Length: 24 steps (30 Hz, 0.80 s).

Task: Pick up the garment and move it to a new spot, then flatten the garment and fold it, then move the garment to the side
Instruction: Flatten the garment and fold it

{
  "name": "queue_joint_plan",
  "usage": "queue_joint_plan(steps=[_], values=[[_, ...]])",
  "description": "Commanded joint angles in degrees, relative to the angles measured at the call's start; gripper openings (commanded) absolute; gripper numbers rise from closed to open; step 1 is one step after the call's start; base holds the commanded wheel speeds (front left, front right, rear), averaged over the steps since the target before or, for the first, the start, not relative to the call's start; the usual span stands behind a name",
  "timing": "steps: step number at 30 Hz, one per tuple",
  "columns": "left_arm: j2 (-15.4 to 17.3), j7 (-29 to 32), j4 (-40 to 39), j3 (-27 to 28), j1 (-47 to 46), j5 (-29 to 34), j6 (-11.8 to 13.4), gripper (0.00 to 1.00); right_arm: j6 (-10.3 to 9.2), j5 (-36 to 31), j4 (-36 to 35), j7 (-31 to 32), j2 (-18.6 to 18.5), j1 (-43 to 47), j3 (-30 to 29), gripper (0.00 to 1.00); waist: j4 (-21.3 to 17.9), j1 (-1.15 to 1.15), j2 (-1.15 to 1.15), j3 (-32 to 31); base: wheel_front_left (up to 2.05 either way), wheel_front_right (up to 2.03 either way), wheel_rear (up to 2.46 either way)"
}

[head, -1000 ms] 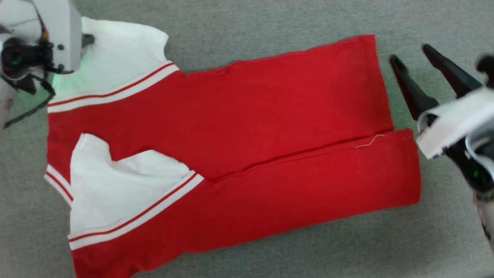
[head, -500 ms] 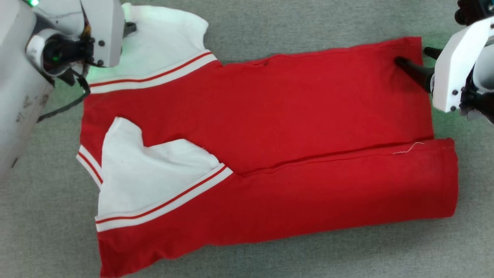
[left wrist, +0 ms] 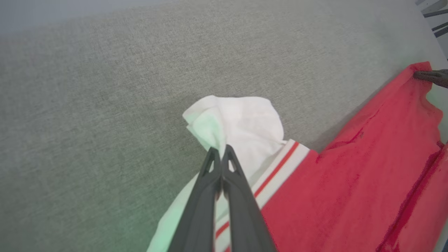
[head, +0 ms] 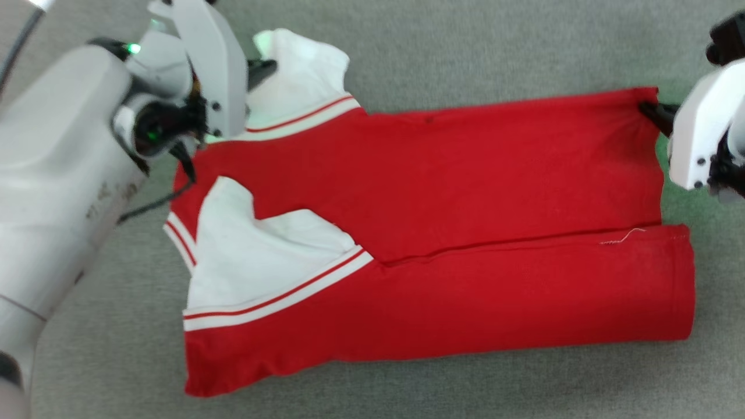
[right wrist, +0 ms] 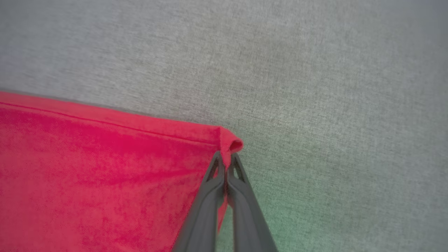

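Red garment (head: 495, 174) w/ white sleeves lying on grey fabric surface (head: 465, 46), near long side folded over onto body, L hand (left wrist: 221, 151) clenched on far white sleeve (left wrist: 245, 119), cloth bunched at tips, R hand (right wrist: 226, 157) clenched on far hem corner (right wrist: 231, 142), fingers (right wrist: 206, 210) pressed together on red cloth

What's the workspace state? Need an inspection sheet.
Surface: grey fabric surface, flat.
Job's things: red jersey shirt lying flat, near long edge folded over, near sleeve folded onto the body.
Clutter: nothing seen.
Grippers: left tool shut on the far white sleeve; right tool shut on the far hem corner.
Cables: black cable looping below the left wrist.
Surroundings: pale structure at a corner of the left wrist view, unidentifiable.
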Motion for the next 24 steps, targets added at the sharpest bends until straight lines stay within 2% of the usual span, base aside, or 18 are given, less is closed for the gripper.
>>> queue_joint_plan(steps=[1, 5, 13, 20, 24], values=[[0.39, -1.54, -1.46, -0.36, 1.09, -0.68, -0.11, 0.00, -0.06, 0.88, -0.20, -1.10, -1.04, 1.47, 0.35, 0.00, 2.92, 0.00, 0.00, -5.25, 0.00, 0.00, 0.00], [2.81, -6.50, -8.12, -2.02, 3.82, -2.23, -0.11, 0.00, -0.06, 2.47, -2.73, -3.72, -3.59, 5.40, 1.42, 0.00, 4.74, 0.00, 0.00, -9.30, 0.00, 0.00, 0.00], [10.85, -15.83, -23.60, -5.50, 10.95, -4.85, -0.11, 0.00, -0.06, 5.21, -10.45, -6.67, -9.30, 14.37, 1.30, 0.00, 6.99, 0.00, 0.00, -14.62, 0.00, 0.00, 0.00], [17.23, -24.68, -35.28, -8.83, 19.55, -4.23, -0.11, 0.00, -0.06, 5.76, -17.83, -7.38, -13.75, 25.13, -3.71, 0.00, 8.65, 0.00, 0.00, -17.13, 0.00, 0.00, 0.00], [20.93, -29.35, -39.36, -9.28, 24.30, -4.30, -0.11, 0.00, -0.06, 5.24, -22.20, -6.48, -14.52, 31.66, -7.74, 0.00, 8.99, 0.00, 0.00, -17.36, 0.00, 0.00, 0.00]])
